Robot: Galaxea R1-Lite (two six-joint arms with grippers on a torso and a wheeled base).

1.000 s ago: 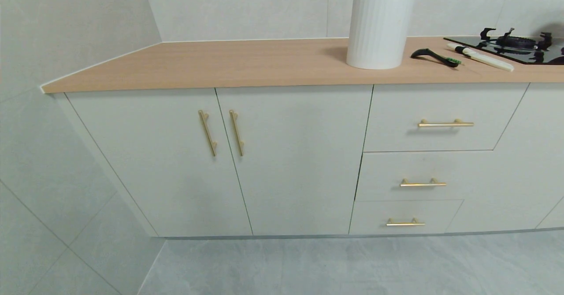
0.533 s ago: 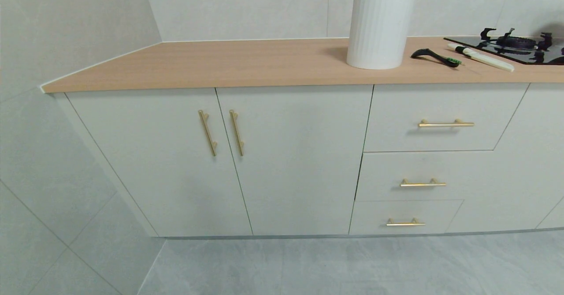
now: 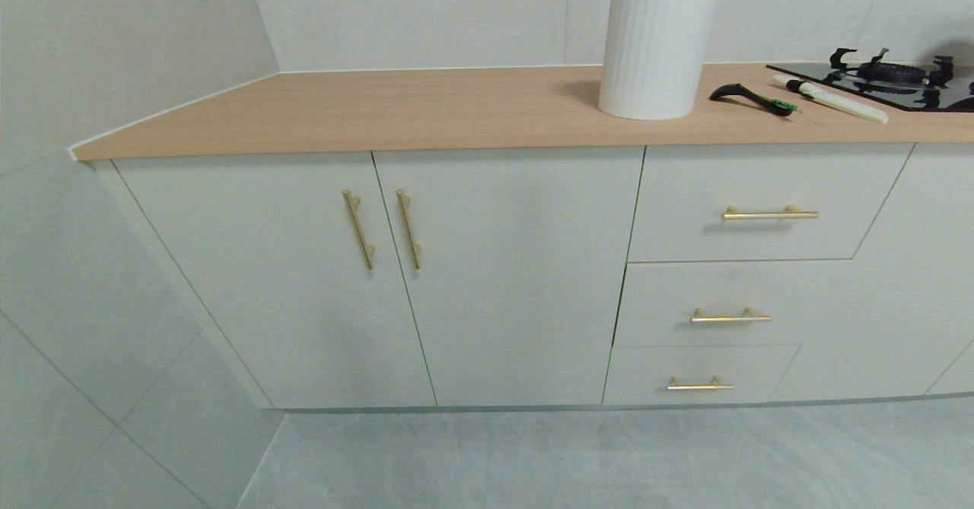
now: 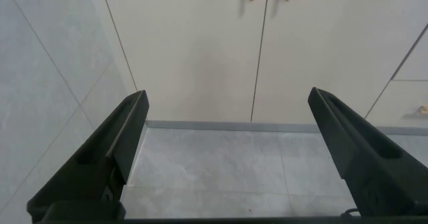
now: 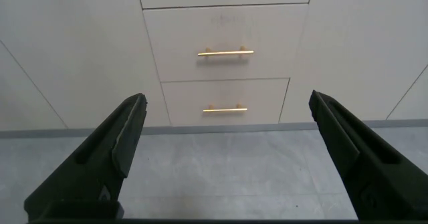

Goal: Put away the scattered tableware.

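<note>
- 2 loose utensils on wood countertop, far right: black-handled tool w/ small green patch at its right end, and white knife w/ black band, just right of it.
- Knife along left edge of black hob; tool & knife close together, small gap between.
- Green patch: any print too small to read.
- Tall white ribbed holder upright on countertop, just left of black-handled tool, not touching.
- Under countertop, left to centre: 2 shut cabinet doors w/ upright gold door handles side by side at the seam.
- Under countertop, right: 3 shut drawers stacked, each w/ horizontal gold bar.
- L gripper: jaws wide apart, nothing between; low over grey floor, facing foot of cabinet doors, well away from the utensils.
- R gripper: jaws wide apart, nothing between; low over floor, facing the 2 lower drawers, middle bar above bottom bar.
</note>
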